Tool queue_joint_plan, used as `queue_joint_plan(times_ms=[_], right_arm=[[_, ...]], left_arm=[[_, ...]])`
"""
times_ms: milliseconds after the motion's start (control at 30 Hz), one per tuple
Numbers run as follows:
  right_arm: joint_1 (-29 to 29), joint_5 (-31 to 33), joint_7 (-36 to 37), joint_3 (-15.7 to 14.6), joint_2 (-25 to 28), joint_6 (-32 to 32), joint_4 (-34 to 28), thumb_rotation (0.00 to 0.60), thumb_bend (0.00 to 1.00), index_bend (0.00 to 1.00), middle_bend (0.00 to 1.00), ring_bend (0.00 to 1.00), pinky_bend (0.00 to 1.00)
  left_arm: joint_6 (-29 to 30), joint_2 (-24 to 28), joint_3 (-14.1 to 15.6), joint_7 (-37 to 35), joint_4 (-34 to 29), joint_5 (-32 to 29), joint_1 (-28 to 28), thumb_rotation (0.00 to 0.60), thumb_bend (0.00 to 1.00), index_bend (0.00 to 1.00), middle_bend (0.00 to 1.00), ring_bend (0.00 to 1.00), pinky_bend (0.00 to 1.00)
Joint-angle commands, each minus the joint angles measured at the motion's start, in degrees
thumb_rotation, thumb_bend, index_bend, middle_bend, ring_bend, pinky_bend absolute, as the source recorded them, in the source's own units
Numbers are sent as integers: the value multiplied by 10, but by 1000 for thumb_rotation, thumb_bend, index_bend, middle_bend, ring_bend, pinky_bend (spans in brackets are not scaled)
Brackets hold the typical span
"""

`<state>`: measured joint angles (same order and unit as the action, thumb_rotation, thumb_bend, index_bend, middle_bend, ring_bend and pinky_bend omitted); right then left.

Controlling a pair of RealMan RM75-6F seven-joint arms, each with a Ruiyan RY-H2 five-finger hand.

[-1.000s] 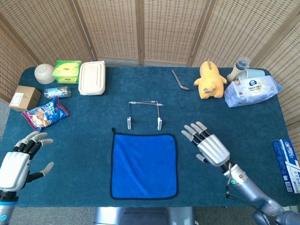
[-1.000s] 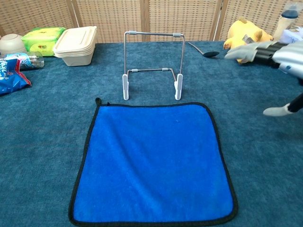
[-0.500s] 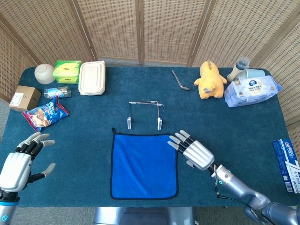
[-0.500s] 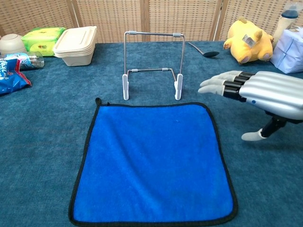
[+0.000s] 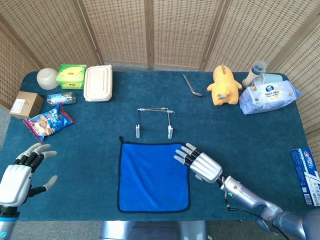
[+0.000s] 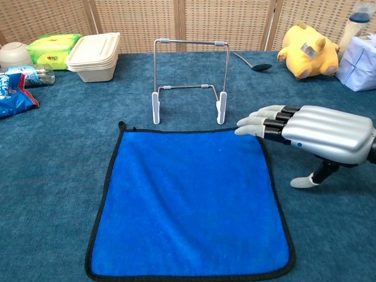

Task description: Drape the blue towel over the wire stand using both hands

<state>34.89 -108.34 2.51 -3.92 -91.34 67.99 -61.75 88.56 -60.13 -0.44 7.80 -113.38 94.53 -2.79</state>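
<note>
The left hand (image 5: 17,175) hovers at the table's (image 5: 90,165) near-left corner, fingers spread and holding nothing, with bare cloth between it and the blue towel (image 5: 153,176). The towel lies flat at the near edge, its far hem just before the wire stand (image 5: 154,121). The right hand (image 5: 199,163) reaches over the towel's far right corner, fingers straight and apart, holding nothing. Writing on the packets at the rim is too small to read.
</note>
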Motion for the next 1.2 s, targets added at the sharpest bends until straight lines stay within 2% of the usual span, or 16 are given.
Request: queue_joint_plan(times_ms=[33, 500, 700, 1100, 1200], right_arm=[[5, -2, 2, -5, -7, -1, 9, 600, 165, 41, 64, 0, 0], [29, 10, -1, -9, -29, -13, 24, 600, 166, 43, 64, 0, 0], [40, 13, -2, -9, -31, -17, 15, 600, 208, 41, 64, 0, 0], [56, 24, -10, -4, -35, -27, -9, 600, 202, 41, 65, 0, 0], [59, 25, -12, -4, -40, -30, -9, 600, 232, 48, 66, 0, 0]], left_arm=[[2, 0, 1, -2, 1, 0, 1, 600, 344, 295, 229, 173, 240], [7, -4, 3, -16, 15, -4, 5, 600, 344, 295, 229, 174, 240], [8, -5, 2, -26, 22, -9, 7, 600, 344, 295, 229, 174, 238], [7, -9, 1, -33, 29, -9, 4, 600, 343, 294, 228, 174, 234], [9, -9, 1, -34, 30, -9, 5, 600, 344, 293, 228, 173, 232]])
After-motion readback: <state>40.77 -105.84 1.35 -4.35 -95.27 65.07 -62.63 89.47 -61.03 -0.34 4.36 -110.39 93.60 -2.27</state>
